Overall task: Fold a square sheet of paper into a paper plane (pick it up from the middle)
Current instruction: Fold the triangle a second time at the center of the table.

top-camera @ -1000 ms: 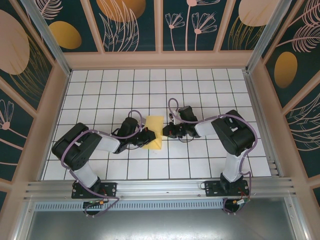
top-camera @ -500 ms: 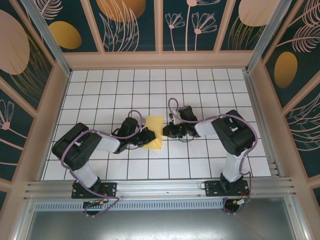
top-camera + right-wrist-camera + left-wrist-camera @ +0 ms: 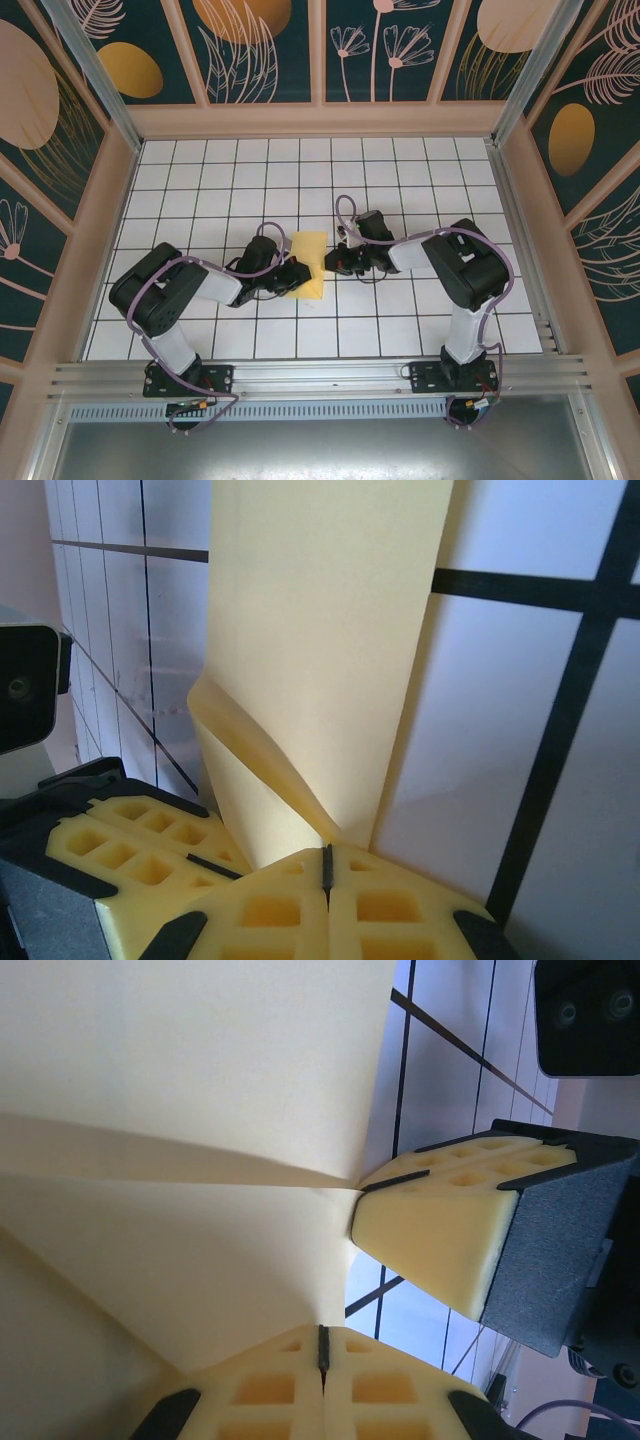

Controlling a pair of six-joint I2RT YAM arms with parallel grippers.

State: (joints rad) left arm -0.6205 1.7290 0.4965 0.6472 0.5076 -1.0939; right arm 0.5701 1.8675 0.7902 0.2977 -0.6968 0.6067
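**Ana:** Where's the square sheet of paper?

**Ben:** Mid-table on the tiled table, between the two arms. From above it reads as a yellow oblong, narrower than it is long, so I'd judge it is doubled over or partly lifted rather than lying flat as a square.

**Ana:** And the grippers?

**Ben:** The left gripper comes in at the sheet's left side and the right gripper at its right. Both have their jaws pressed fully together. In the left wrist view the paper runs down into the seam between that gripper's own pads, and the right gripper's pads pinch a point where a crease ends. In the right wrist view a curled edge of the sheet dips into its closed pads, with the left gripper's pads just beside them. So each is clamped on the paper, close to one another.

**Ana:** How far along is the job?

**Ben:** Early, by my reading. One crease shows and a layer is raised, but there is no pointed nose and no wings. The paper plane is not yet formed, so most of the folds remain.

**Ana:** Any brand or label to read?

**Ben:** None that I can make out. The paper is plain, and the wall panels carry only plant patterns.
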